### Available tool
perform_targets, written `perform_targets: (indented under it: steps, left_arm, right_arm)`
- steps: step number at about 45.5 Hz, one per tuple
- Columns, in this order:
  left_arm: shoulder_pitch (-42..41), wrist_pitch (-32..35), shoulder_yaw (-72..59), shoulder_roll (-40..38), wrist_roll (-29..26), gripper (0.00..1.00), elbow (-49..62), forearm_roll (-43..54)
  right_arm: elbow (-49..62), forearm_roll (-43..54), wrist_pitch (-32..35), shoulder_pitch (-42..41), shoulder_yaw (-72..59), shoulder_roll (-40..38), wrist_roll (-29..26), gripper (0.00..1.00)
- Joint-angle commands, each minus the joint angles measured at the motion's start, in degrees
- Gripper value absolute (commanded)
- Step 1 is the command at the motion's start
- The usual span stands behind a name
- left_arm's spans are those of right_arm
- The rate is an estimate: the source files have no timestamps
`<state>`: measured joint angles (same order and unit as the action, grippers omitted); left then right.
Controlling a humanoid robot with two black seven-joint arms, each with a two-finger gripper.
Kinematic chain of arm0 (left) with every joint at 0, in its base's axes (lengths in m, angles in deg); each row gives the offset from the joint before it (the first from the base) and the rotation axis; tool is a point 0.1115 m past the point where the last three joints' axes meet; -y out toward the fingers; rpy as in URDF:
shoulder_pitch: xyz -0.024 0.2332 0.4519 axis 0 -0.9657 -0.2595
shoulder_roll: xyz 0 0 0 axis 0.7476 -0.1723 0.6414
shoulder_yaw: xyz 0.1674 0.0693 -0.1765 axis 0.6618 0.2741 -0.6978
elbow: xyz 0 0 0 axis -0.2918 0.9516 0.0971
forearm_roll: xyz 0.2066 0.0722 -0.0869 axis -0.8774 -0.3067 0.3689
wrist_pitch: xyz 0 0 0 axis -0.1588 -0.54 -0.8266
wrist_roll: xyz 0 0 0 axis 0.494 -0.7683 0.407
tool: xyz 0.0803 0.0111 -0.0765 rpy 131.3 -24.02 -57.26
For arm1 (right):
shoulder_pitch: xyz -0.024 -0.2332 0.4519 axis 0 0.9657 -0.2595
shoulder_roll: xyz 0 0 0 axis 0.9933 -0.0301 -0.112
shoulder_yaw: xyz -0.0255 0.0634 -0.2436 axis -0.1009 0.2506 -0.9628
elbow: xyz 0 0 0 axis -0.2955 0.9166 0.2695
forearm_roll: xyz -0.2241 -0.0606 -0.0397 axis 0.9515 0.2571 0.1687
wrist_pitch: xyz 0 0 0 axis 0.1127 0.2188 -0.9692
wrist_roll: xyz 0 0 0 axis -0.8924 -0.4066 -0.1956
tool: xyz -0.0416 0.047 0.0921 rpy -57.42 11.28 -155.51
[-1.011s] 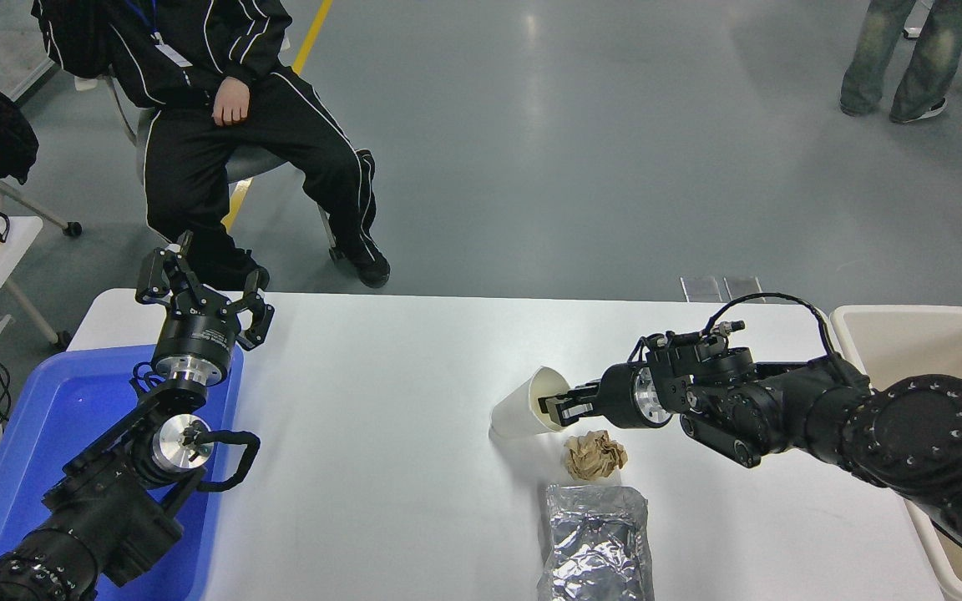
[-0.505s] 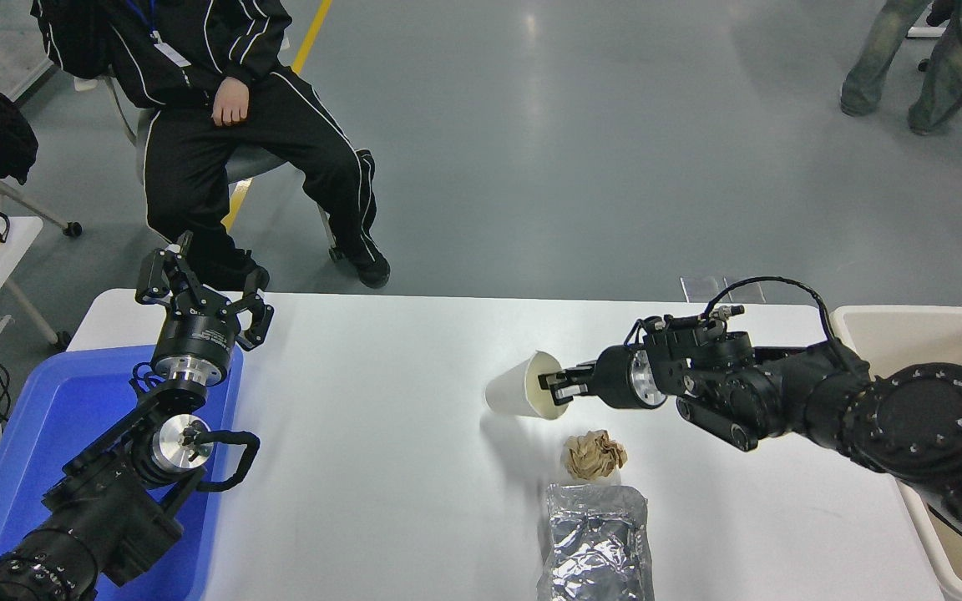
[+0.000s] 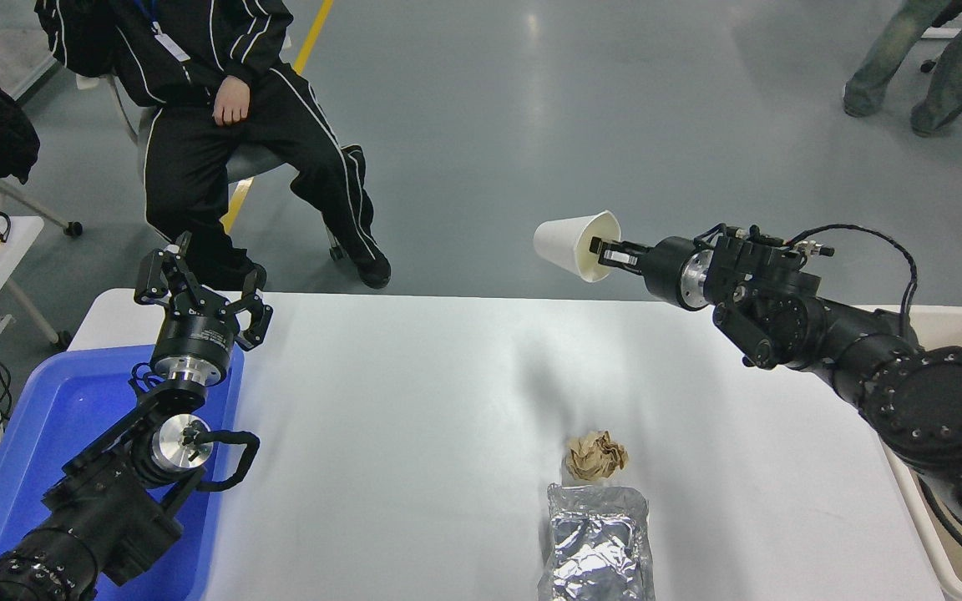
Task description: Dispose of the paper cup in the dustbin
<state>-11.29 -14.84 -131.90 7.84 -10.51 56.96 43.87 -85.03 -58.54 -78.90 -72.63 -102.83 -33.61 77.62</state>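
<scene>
The white paper cup [image 3: 569, 243] hangs on its side high above the table's far edge, mouth toward the right. My right gripper [image 3: 600, 248] is shut on the cup's rim, one finger inside the mouth. The right arm reaches in from the right edge. The beige dustbin [image 3: 961, 327] stands at the table's right end, mostly hidden behind the right arm. My left gripper [image 3: 201, 292] is open and empty, parked at the lower left above the blue tub.
A blue plastic tub [image 3: 22, 451] lies at the table's left. A crumpled brown paper ball [image 3: 595, 456] and a silver foil bag [image 3: 598, 542] lie at the front middle. A person sits beyond the far left; other people stand at the top right.
My right gripper has lifted the cup off the table, up and slightly to the right, well above the tabletop. The left arm has not moved.
</scene>
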Motion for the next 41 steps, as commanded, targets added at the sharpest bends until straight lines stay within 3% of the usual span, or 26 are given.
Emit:
perform_targets:
  steps: [1, 12, 26, 33, 41]
  left_arm:
    - [0.0, 0.0, 0.0, 0.01, 0.01, 1.0, -0.01, 0.0]
    - [0.0, 0.0, 0.0, 0.01, 0.01, 1.0, -0.01, 0.0]
    - [0.0, 0.0, 0.0, 0.01, 0.01, 1.0, -0.01, 0.0]
    - [0.0, 0.0, 0.0, 0.01, 0.01, 1.0, -0.01, 0.0]
    - [0.0, 0.0, 0.0, 0.01, 0.01, 1.0, -0.01, 0.0]
  right_arm:
    - [7.79, -9.02, 0.1, 4.09, 0.34, -7.79, -0.4, 0.0]
    - [9.82, -11.66, 0.1, 11.21, 5.96, -19.92, -2.24, 0.0]
    - [9.82, -11.66, 0.01, 19.2, 13.0, -26.34, -22.97, 0.0]
    - [9.82, -11.66, 0.01, 23.07, 13.44, -28.1, -29.48, 0.0]
    - [9.73, -11.83, -0.25, 28.17, 14.32, -27.58, -30.02, 0.0]
